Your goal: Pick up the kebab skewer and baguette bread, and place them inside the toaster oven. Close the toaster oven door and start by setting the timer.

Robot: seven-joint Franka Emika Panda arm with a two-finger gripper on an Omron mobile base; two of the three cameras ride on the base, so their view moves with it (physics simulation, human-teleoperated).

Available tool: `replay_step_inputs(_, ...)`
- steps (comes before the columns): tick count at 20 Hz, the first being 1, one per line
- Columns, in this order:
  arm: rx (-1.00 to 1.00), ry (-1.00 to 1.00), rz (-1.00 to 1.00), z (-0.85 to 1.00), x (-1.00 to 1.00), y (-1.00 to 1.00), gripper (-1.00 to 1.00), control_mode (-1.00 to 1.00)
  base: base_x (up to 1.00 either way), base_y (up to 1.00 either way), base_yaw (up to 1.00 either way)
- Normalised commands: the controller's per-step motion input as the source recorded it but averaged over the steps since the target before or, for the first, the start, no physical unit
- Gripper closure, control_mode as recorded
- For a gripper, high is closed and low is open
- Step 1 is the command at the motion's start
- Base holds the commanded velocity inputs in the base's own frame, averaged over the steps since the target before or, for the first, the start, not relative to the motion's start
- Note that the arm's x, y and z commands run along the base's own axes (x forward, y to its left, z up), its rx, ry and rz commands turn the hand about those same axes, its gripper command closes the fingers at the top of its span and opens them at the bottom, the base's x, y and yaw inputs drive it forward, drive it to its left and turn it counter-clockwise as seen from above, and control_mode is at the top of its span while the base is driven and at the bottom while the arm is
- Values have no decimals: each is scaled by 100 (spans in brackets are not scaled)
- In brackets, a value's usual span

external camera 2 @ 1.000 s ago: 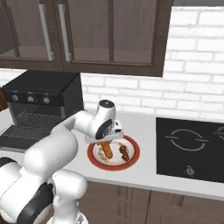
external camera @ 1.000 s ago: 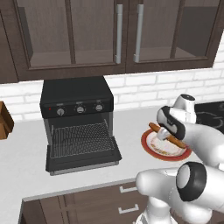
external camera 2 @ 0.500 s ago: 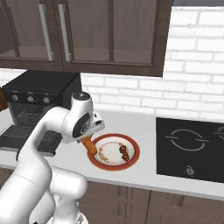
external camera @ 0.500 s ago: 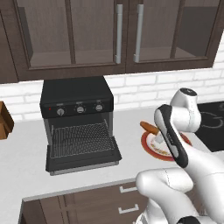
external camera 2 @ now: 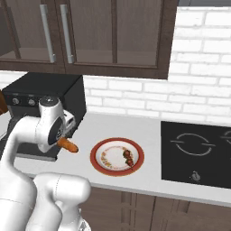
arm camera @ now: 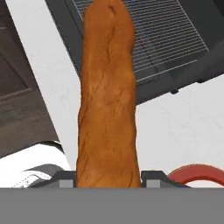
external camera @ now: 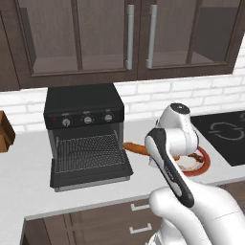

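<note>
- No brand, label or readable writing shows anywhere; the oven's three knobs (external camera: 87, 119) carry only small silver marks.
- At the left stands the toaster oven (external camera: 82, 106), a black box with a matte top. Its door (external camera: 91, 172) is dropped flat toward the counter edge, and the wire rack (external camera: 86, 150) shows as a fine grid.
- The counter (external camera: 28, 177) is smooth pale grey, backed by white brick.
- The baguette (external camera: 136, 149) is clamped between the fingers of the gripper (arm camera: 108, 177), held above the counter just right of the open door, one tapered end toward the oven.
- The hand view shows what the base views cannot: the loaf's cracked orange-brown crust (arm camera: 107, 96) rising between the two dark fingertips, its far tip over the door and rack.
- The right base view shows the round, red-rimmed plate (external camera 2: 117, 156) in full, with the kebab skewer (external camera 2: 128, 157) on it, small dark chunks; in the left base view the arm covers most of the plate.
- Farthest right lies the flat black cooktop (external camera 2: 198, 146).
</note>
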Motion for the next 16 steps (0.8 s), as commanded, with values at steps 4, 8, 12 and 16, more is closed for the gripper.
replay_step_inputs(4,-17,0,23,29,-13,97,100,-100,0,0,0)
replay_step_inputs(8,-25,0,11,29,0,98,100,-100,0,0,0)
replay_step_inputs(12,-24,0,14,25,0,96,100,-100,0,0,0)
replay_step_inputs(16,-19,-6,16,16,1,85,100,-100,0,0,0)
